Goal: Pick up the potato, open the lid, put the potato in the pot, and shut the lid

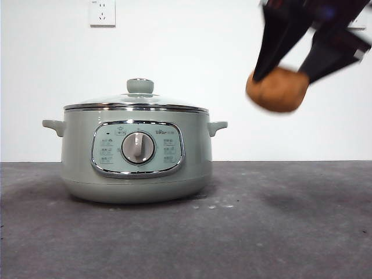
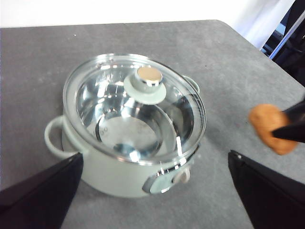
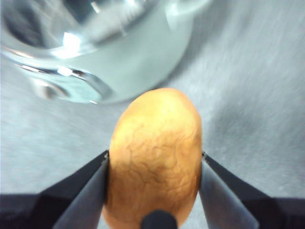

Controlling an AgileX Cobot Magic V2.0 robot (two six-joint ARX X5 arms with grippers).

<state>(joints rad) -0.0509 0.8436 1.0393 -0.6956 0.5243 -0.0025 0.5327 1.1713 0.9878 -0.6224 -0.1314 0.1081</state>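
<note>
The pale green pot [image 1: 136,160] stands on the dark table, left of centre in the front view, with its glass lid [image 1: 136,104] seated on the rim and the green knob [image 1: 140,86] on top. High in the air to the pot's right, my right gripper [image 1: 286,74] is shut on the orange-brown potato [image 1: 277,89]; the right wrist view shows the potato [image 3: 155,157] squeezed between both jaws. My left gripper [image 2: 152,183] hovers open to the left of the pot [image 2: 128,143] and its lid [image 2: 136,107], touching neither.
A white wall with a socket [image 1: 102,13] stands behind the table. The grey tabletop [image 1: 279,221] stretches to the right of the pot. In the left wrist view the table's edge [image 2: 257,43] runs near the potato [image 2: 271,126].
</note>
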